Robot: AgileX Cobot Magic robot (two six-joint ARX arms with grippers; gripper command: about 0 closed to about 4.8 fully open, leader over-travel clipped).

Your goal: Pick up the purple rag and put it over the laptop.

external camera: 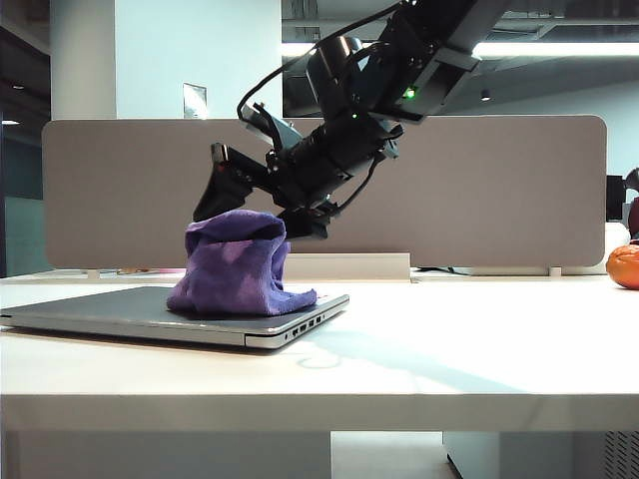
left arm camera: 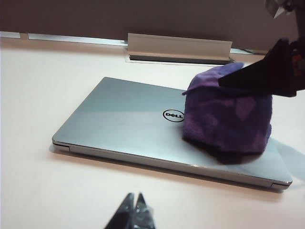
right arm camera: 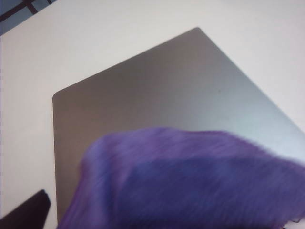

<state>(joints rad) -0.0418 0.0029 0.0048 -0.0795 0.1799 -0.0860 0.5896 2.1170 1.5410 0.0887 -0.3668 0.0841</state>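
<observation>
Exterior view gives the side-on picture: the laptop (external camera: pixel 180 317) lies closed and flat on the white desk (external camera: pixel 449 349), ports along its near-right edge, w/ the purple rag (external camera: pixel 240 264) heaped on the right part of the lid, standing up in a bunched mound. The right arm slants down from upper right, and the right gripper (external camera: pixel 250 200) sits at the top of the mound. One dark finger (external camera: pixel 215 190) pokes down on the left of the rag's peak, the other (external camera: pixel 305 222) is just at its right shoulder — the fingers look spread apart w/ the rag's top between them, but whether they press on the cloth can't be told from here. An orange object (external camera: pixel 624 265) sits at the far right edge, a grey partition (external camera: pixel 499 190) stands behind.

Left wrist view adds what the side view hides: the round logo (left arm camera: pixel 173 115) mid-lid, the rag (left arm camera: pixel 228 114) just beside it and covering only the one end, most of the lid (left arm camera: pixel 119 114) bare. A dark finger (left arm camera: pixel 267 76) of the right gripper lies along the rag's top. The left gripper (left arm camera: pixel 135 214) shows only as dark tips, well apart from the laptop and over bare desk — the tips sit close together, though open or closed isn't clear.

Right wrist view looks down at a slant: blurred rag (right arm camera: pixel 190 181) filling the near part, lid (right arm camera: pixel 157 90) beyond, a dark finger bit (right arm camera: pixel 28 212) at the corner beside the cloth.
</observation>
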